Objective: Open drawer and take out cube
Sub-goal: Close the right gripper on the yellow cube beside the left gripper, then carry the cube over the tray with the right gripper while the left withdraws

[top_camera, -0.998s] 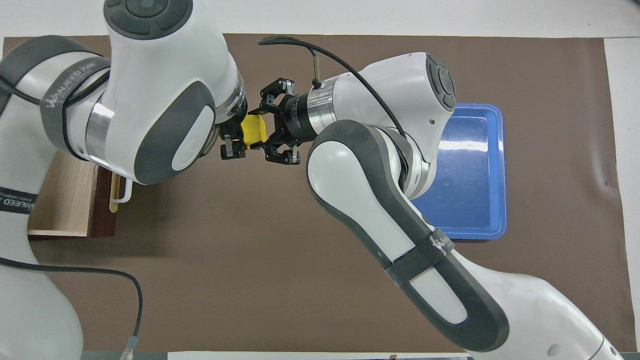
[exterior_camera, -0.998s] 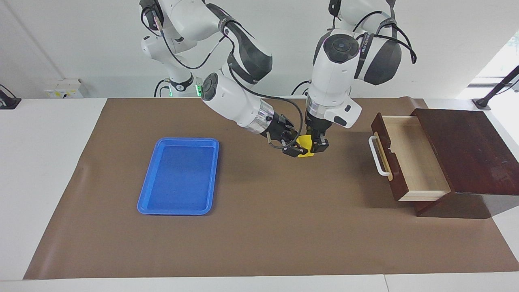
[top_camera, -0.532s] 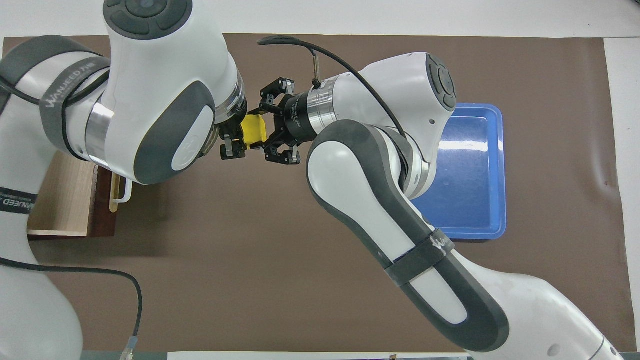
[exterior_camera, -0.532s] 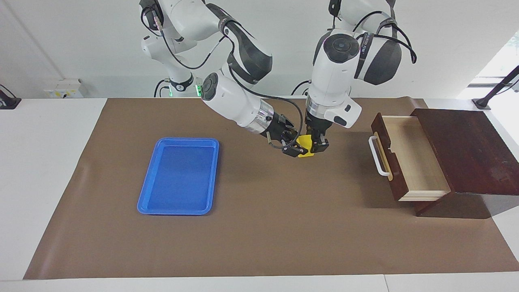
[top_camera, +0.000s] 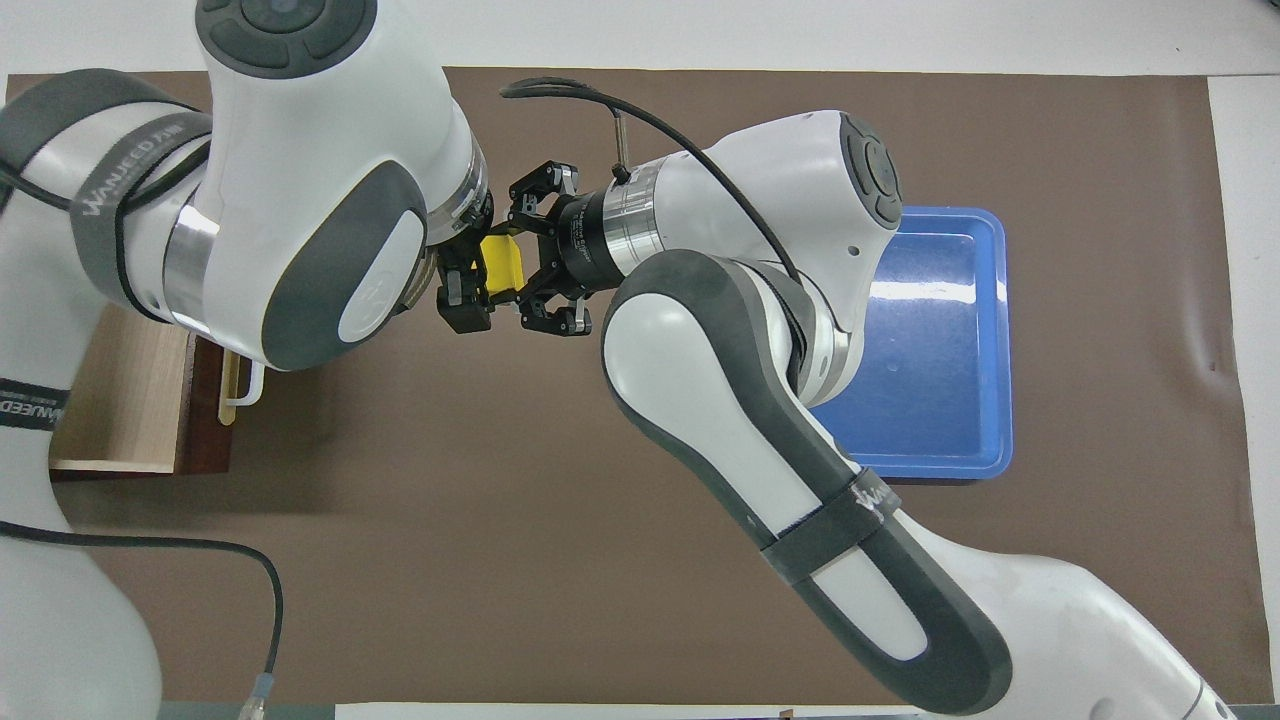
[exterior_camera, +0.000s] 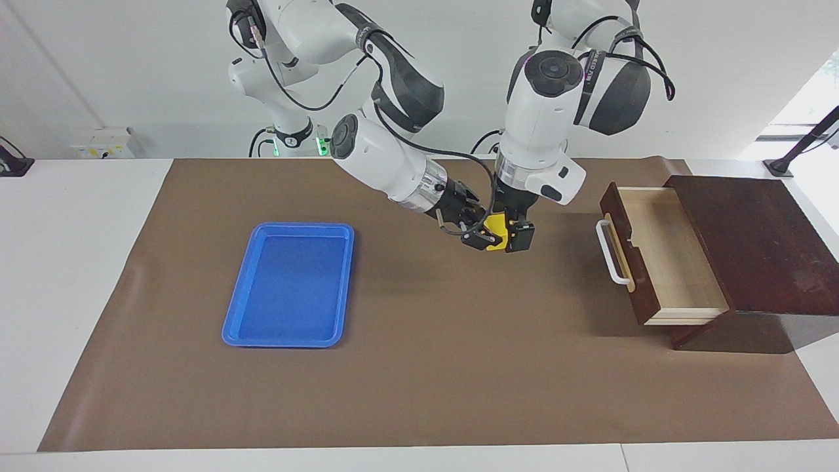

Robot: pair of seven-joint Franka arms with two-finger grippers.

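Facing view: the right gripper (exterior_camera: 484,237) clamps the cube (exterior_camera: 495,224) above the brown mat (exterior_camera: 419,367), between the blue tray (exterior_camera: 239,328) and the pulled-out drawer (exterior_camera: 645,252). The left gripper (exterior_camera: 514,235), fingers spread, straddles the cube.

Overhead view: the cube (top_camera: 498,268) sits between the left gripper (top_camera: 462,292) and the right gripper (top_camera: 522,270), the drawer (top_camera: 140,400) at the left arm's end.

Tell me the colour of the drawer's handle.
The drawer's handle is white, mounted on a tan strip; the facing view shows it best.
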